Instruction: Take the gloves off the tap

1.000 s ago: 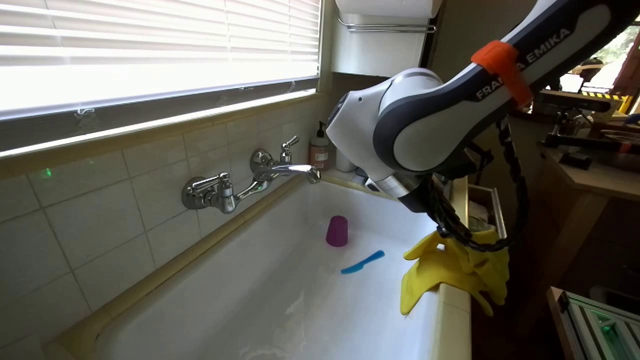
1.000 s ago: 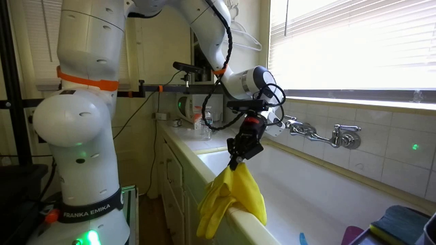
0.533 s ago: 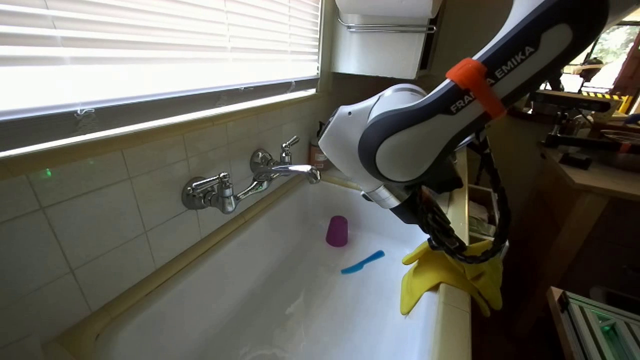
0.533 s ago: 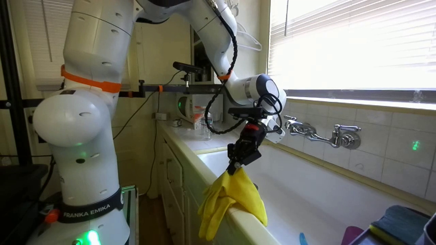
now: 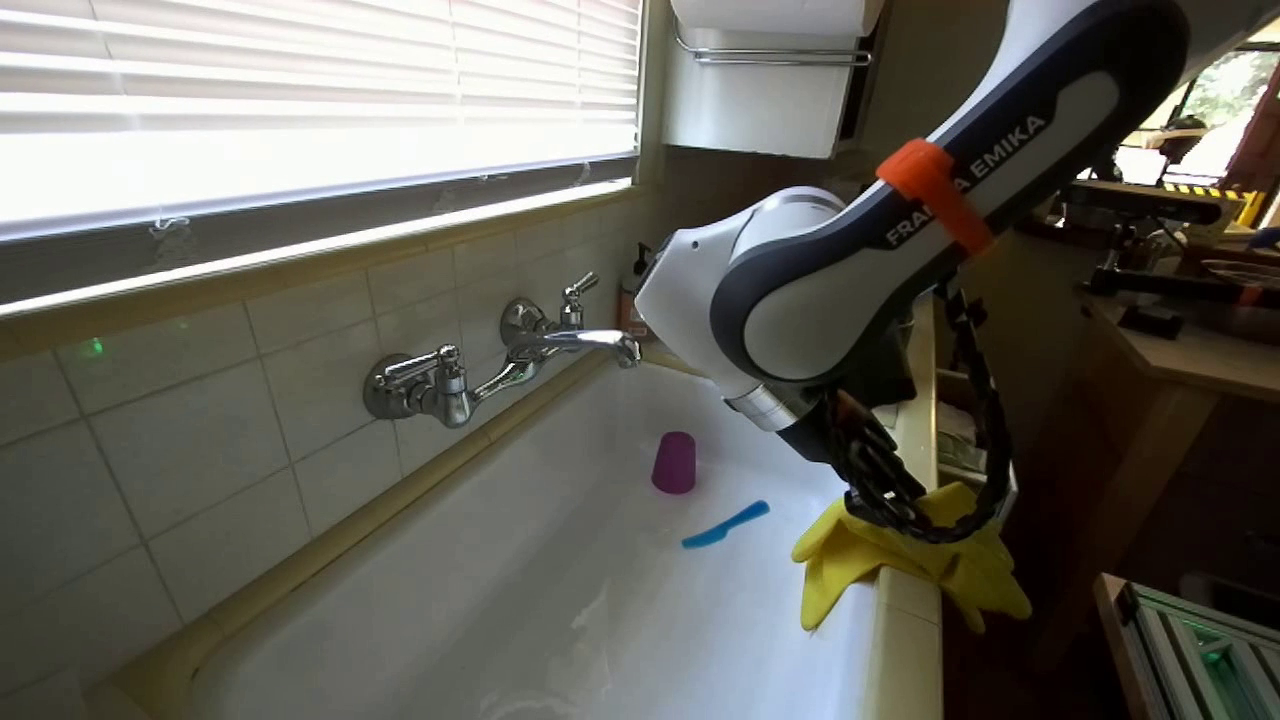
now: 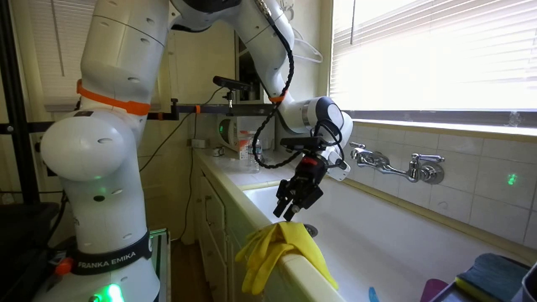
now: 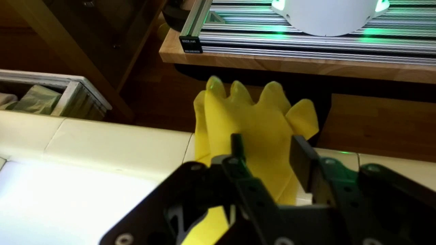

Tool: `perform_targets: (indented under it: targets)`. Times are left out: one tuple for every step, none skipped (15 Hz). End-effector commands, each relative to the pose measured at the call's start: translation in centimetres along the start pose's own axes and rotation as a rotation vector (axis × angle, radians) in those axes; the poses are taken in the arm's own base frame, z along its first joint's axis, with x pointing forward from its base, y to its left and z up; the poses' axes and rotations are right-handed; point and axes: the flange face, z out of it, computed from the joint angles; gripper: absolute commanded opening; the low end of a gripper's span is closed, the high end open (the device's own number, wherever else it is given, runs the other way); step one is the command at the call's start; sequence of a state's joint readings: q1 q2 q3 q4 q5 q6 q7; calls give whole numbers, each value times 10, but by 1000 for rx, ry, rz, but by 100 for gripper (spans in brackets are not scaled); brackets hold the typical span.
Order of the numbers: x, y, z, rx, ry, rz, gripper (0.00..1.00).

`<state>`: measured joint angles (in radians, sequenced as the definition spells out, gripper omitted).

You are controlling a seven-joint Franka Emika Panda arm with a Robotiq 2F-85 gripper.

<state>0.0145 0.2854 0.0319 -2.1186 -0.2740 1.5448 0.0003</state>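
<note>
One pair of yellow gloves (image 6: 289, 241) is lying draped over the cream rim (image 5: 908, 640) of the white sink (image 5: 450, 600); part is hanging down the outer side while another part is drooping into the basin. Right above the gloves, the black hand (image 6: 282, 215) is pointing downward, its two fingers (image 7: 304, 163) standing apart with a gap showing between them in the wrist view. The views are leaving it unclear whether the fingertips are brushing the gloves.

The chrome tap (image 5: 560, 341) is jutting from the tiled wall (image 5: 190, 480) on the opposite side of the sink, well apart from the gloves. Inside the sink, a purple cup (image 5: 674, 463) is sitting near the tap, and a blue item (image 5: 725, 525), shaped like a knife, is lying between the cup and the gloves. A pump bottle (image 5: 628, 310) is standing in the corner, partly hidden by the arm (image 5: 830, 330). In an exterior view, a clear bottle (image 6: 254, 157) is standing on the desk (image 6: 233, 172) beyond the sink, just beside a boxy white appliance (image 6: 247, 123).
</note>
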Motion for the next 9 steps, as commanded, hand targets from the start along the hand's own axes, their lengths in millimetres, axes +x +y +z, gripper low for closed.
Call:
perform_targets:
  targets:
    - [6, -2, 0, 15, 9, 29, 73]
    - [6, -2, 1, 14, 4, 29, 79]
    - [6, -2, 1, 15, 2, 28, 86]
    - [7, -2, 2, 15, 0, 32, 94]
    - [7, -1, 2, 15, -1, 33, 99]
    - [7, -1, 2, 16, 0, 36, 100]
    - [6, -1, 2, 18, 0, 35, 100]
    - [5, -1, 2, 21, 3, 37, 100]
    - [3, 0, 0, 28, 12, 37, 100]
